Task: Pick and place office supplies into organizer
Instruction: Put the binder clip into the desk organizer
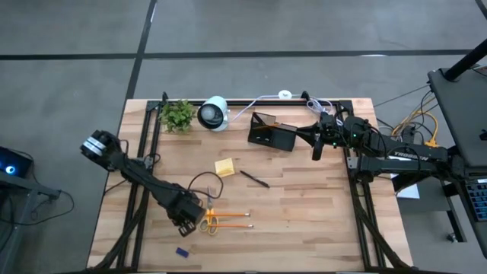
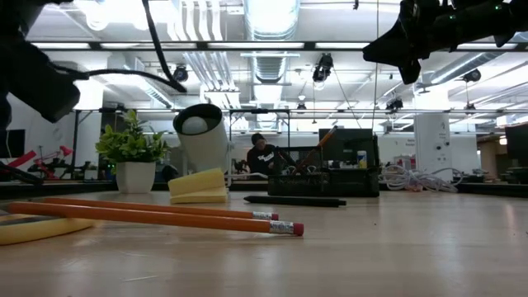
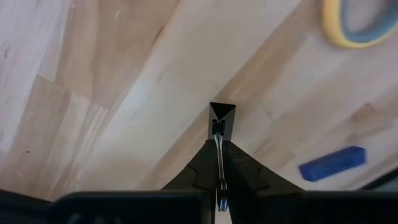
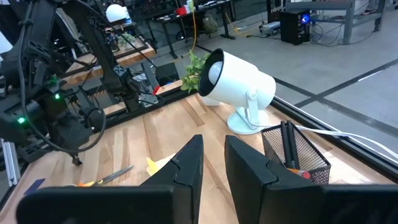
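Left gripper (image 1: 185, 223), lower centre-left of the high view, fingers pinched on a small dark clip (image 3: 222, 118); the organizer (image 1: 272, 134) lies just right of centre, toward the back of the table. Right gripper (image 1: 316, 150), fingers narrowly parted, hovers beside it.

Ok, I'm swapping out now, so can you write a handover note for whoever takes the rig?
Left gripper: shut on a small black clip, low over the table near the scissors.
Right gripper: open, empty, beside the organizer.
Done: a dark pen stands in the organizer.
Left: the clip, scissors, two pencils, sticky pad, black pen, blue piece.
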{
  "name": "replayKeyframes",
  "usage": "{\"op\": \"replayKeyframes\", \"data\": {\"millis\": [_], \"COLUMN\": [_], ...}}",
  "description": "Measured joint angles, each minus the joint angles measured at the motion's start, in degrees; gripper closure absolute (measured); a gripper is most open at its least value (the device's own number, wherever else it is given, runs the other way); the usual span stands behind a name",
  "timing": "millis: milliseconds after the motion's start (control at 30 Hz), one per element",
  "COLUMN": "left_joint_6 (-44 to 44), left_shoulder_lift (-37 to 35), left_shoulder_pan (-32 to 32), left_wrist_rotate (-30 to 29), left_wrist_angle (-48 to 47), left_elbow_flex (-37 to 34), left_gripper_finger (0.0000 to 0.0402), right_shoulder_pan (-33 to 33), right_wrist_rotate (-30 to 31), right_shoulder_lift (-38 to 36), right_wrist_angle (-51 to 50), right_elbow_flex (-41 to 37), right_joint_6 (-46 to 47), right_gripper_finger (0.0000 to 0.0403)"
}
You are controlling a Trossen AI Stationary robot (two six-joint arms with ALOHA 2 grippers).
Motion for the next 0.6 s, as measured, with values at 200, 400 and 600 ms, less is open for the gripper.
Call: {"op": "replayKeyframes", "data": {"millis": [200,400,600], "left_joint_6": [-0.11,-0.2,-0.11], "left_shoulder_lift": [-3.4,-7.26,-10.92], "left_shoulder_pan": [0.11,0.89,3.77], "left_wrist_rotate": [-0.02,-0.84,-7.08], "left_wrist_angle": [-0.01,0.04,0.27], "left_elbow_flex": [0.57,0.57,1.07], "left_gripper_finger": [0.0401,0.0401,0.0401], "right_shoulder_pan": [0.0,0.02,0.02], "right_wrist_rotate": [0.0,0.01,0.01], "right_shoulder_lift": [0.0,0.0,0.02], "right_wrist_angle": [0.02,0.02,0.02], "right_elbow_flex": [0.0,0.0,0.0], "right_joint_6": [0.02,0.01,0.23], "right_gripper_finger": [0.0346,0.0346,0.0346]}}
